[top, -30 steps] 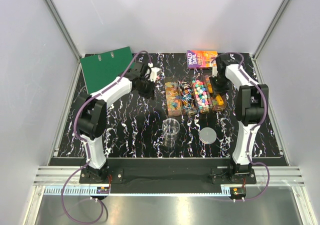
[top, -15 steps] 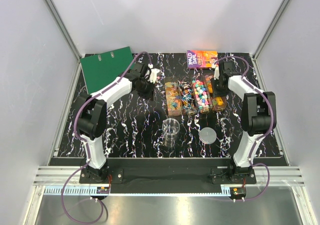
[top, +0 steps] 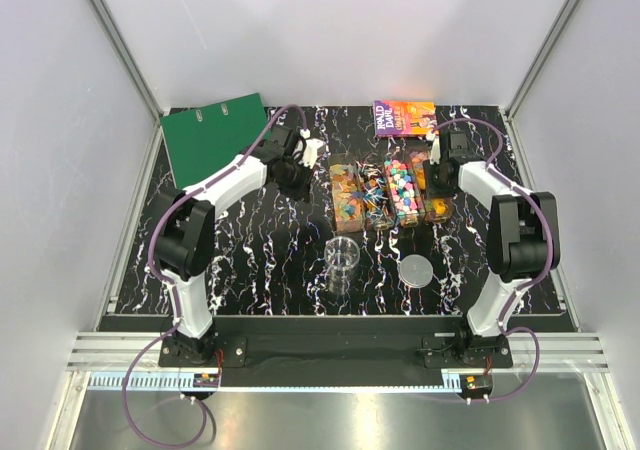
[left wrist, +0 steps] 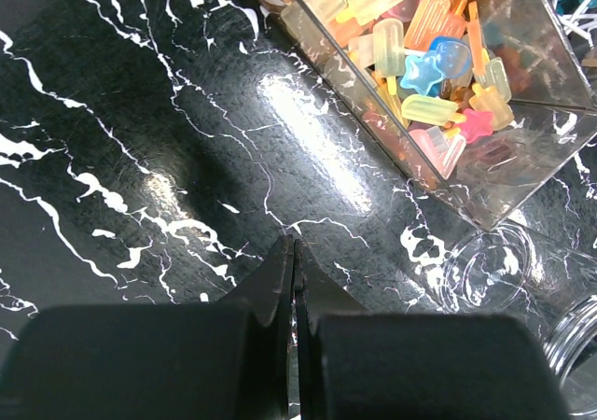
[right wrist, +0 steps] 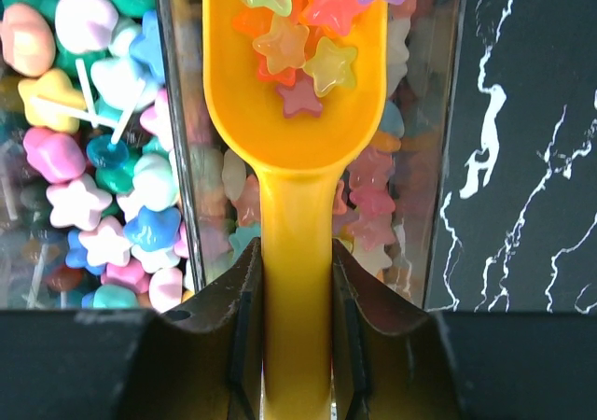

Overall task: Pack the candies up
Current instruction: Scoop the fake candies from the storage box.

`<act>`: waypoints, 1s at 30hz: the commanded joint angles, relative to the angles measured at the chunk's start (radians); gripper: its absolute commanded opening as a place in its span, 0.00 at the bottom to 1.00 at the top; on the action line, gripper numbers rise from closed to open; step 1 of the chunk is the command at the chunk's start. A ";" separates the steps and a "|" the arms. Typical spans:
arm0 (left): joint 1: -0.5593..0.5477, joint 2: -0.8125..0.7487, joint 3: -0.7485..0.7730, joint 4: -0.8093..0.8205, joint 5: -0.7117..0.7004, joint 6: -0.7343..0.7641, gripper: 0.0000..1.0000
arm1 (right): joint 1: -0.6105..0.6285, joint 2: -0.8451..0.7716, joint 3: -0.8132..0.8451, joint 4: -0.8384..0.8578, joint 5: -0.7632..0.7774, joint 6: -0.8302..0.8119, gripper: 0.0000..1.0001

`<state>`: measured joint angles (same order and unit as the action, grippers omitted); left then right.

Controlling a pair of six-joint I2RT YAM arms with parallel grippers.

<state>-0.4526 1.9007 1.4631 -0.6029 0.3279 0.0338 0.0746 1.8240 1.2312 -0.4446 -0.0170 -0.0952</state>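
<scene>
**Right arm.** My right gripper [right wrist: 297, 285] is clamped on the handle of the yellow scoop [right wrist: 291, 159]. I hold it level so the star-shaped candies [right wrist: 300, 51] in its bowl, just ahead of my jaws, do not spill. The clear bin [right wrist: 177, 187] is around the scoop, which probably rests in it.

**Left arm.** My left gripper [left wrist: 295, 263] is closed on nothing, parked over the table [left wrist: 140, 159]. The glass jar [top: 342, 258] stands off to the right of its jaws, ready for the load.
</scene>
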 commanded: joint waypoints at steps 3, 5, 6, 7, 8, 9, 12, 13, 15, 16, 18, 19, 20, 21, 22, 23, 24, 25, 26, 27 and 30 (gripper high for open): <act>-0.005 -0.061 0.016 0.014 -0.013 0.011 0.00 | 0.002 -0.068 -0.108 -0.011 0.034 0.022 0.00; -0.005 -0.058 0.016 0.014 -0.016 0.012 0.00 | 0.004 -0.081 -0.125 0.035 0.028 0.017 0.00; -0.005 -0.058 0.016 0.012 -0.016 0.014 0.00 | 0.002 -0.083 -0.133 0.049 0.028 0.020 0.00; -0.005 -0.057 0.017 0.012 -0.016 0.017 0.00 | 0.002 -0.084 -0.147 0.072 0.031 0.023 0.00; -0.005 -0.058 0.017 0.011 -0.020 0.018 0.00 | 0.004 -0.095 -0.153 0.087 0.029 0.025 0.00; -0.005 -0.058 0.019 0.012 -0.021 0.020 0.00 | 0.004 -0.103 -0.159 0.098 0.029 0.025 0.00; -0.005 -0.060 0.020 0.011 -0.030 0.025 0.00 | 0.004 -0.133 -0.183 0.133 0.038 0.026 0.00; -0.005 -0.061 0.022 0.012 -0.032 0.029 0.00 | 0.002 -0.143 -0.193 0.161 0.041 0.020 0.00; -0.006 -0.061 0.026 0.011 -0.036 0.029 0.00 | 0.002 -0.172 -0.223 0.190 0.043 0.012 0.00; -0.006 -0.058 0.026 0.011 -0.038 0.031 0.00 | 0.004 -0.181 -0.234 0.220 0.045 0.011 0.00; -0.006 -0.054 0.035 0.011 -0.036 0.032 0.00 | 0.005 -0.199 -0.271 0.257 0.046 0.008 0.00; -0.006 -0.048 0.037 0.011 -0.035 0.034 0.00 | 0.004 -0.210 -0.280 0.289 0.049 0.012 0.00; -0.008 -0.045 0.042 0.011 -0.032 0.034 0.00 | 0.002 -0.213 -0.286 0.297 0.051 0.014 0.00; -0.008 -0.042 0.051 0.011 -0.032 0.035 0.00 | 0.002 -0.218 -0.294 0.302 0.055 0.020 0.00; -0.011 -0.037 0.055 0.012 -0.033 0.040 0.00 | 0.001 -0.230 -0.297 0.314 0.052 0.025 0.00; -0.012 -0.032 0.060 0.009 -0.036 0.041 0.00 | 0.004 -0.238 -0.300 0.317 0.052 0.026 0.00; -0.014 -0.031 0.071 0.011 -0.039 0.043 0.00 | 0.004 -0.244 -0.308 0.322 0.054 0.026 0.00; -0.017 -0.023 0.077 0.011 -0.041 0.041 0.00 | 0.002 -0.258 -0.311 0.326 0.054 0.020 0.00; -0.020 -0.020 0.088 0.011 -0.043 0.041 0.00 | 0.004 -0.267 -0.312 0.328 0.058 0.015 0.00; -0.021 -0.015 0.092 0.012 -0.044 0.041 0.00 | 0.004 -0.272 -0.315 0.336 0.061 0.008 0.00; -0.038 -0.014 0.103 0.011 -0.053 0.044 0.00 | 0.002 -0.293 -0.325 0.346 0.071 -0.012 0.00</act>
<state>-0.4690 1.8992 1.5105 -0.6052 0.2989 0.0570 0.0753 1.5944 0.9142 -0.1612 0.0120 -0.0879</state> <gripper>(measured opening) 0.007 0.326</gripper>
